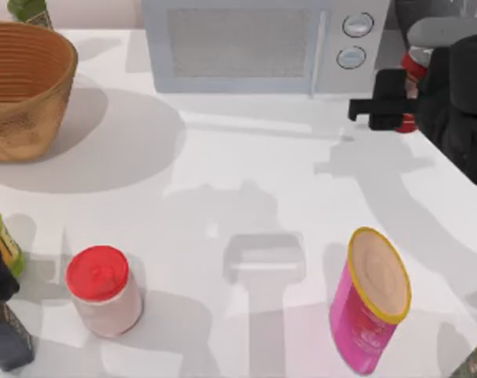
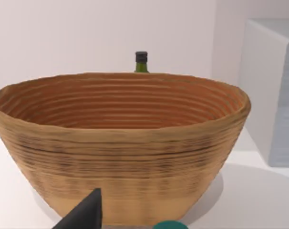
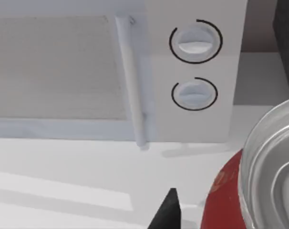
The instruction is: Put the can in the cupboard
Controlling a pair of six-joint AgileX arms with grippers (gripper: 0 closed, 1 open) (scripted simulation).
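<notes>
The white worktop (image 1: 246, 173) carries a light grey microwave (image 1: 262, 43) with two round knobs at its back edge, and a woven wicker basket (image 1: 22, 87) at the back left with a green bottle (image 2: 141, 62) behind it. At the front stand a tall pink canister (image 1: 370, 303) with a yellow rim, tilted, and a red-lidded jar (image 1: 105, 291) well to its left. The right gripper (image 1: 384, 106) is at the back right, just beside the microwave's knobs, and its fingers are closed around the can (image 3: 230, 200) (red side, silver top), which is near the worktop's right edge. For the left arm, at the front left, I cannot tell the state of its fingers (image 2: 85, 214).
</notes>
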